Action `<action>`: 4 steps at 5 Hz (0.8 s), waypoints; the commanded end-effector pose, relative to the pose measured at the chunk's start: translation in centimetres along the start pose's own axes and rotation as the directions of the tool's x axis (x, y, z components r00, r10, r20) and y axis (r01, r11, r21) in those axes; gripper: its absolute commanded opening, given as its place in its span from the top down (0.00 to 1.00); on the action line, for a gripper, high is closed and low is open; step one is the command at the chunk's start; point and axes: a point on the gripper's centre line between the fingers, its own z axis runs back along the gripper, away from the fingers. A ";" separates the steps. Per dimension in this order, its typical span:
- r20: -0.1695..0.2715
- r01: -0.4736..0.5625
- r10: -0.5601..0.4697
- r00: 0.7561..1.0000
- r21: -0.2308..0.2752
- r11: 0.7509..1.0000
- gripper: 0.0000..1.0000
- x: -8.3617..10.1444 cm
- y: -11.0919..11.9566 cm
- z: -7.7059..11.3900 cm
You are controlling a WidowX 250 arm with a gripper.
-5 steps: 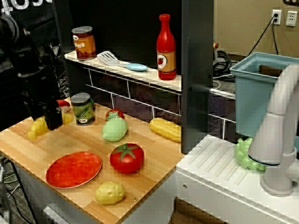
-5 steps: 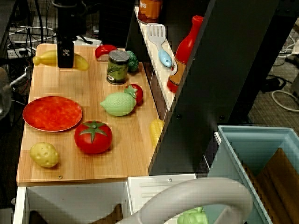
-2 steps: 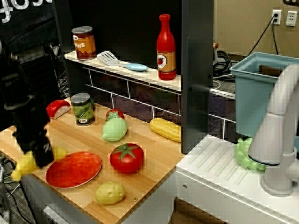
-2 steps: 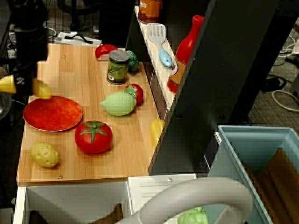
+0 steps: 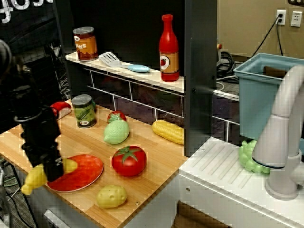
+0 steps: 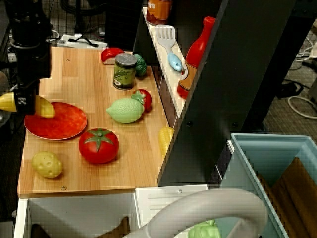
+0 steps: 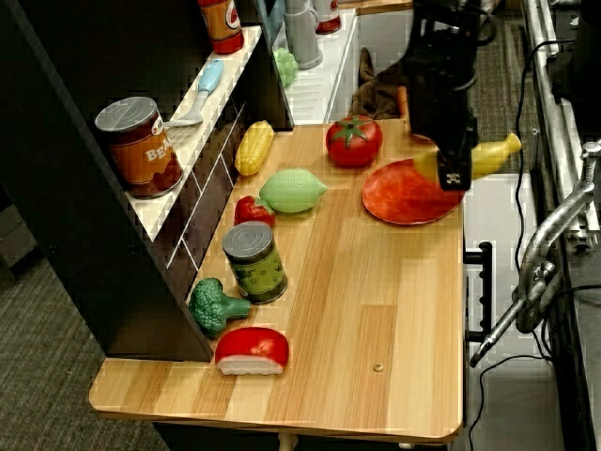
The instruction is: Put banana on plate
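Observation:
The yellow banana [image 5: 34, 177] [image 6: 45, 107] [image 7: 492, 157] hangs crosswise in my black gripper [image 5: 53, 170] [image 6: 26, 103] [image 7: 454, 177], which is shut on its middle. It is held just above the left edge of the red-orange plate [image 5: 80, 172] [image 6: 60, 122] [image 7: 404, 195], one end over the plate and the other sticking out past the counter's edge. The gripper's fingers hide the banana's middle.
Beside the plate are a red tomato [image 5: 128, 160], a yellow potato [image 5: 112, 195], a green lemon [image 5: 116, 132], a corn cob [image 5: 168, 131] and a green can [image 5: 84, 110]. A shelf above holds a red bottle [image 5: 169, 47], a spatula [image 5: 123, 64] and an orange can [image 5: 85, 43]. The counter's edge [image 7: 464, 282] runs close to the gripper.
The gripper has carried the banana from the far back-left corner of the counter forward to the plate's left edge, and over the last half second shifted a little toward the plate.

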 end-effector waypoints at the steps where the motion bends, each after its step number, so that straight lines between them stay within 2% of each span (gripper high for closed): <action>1: -0.047 -0.012 0.015 0.999 0.057 0.998 1.00 3.3 -2.0 -0.3; 2: -0.047 -0.012 0.015 0.999 0.057 0.998 0.00 3.3 -2.0 -0.3; 4: -0.047 -0.012 0.015 0.999 0.057 0.998 0.00 3.3 -2.0 -0.3</action>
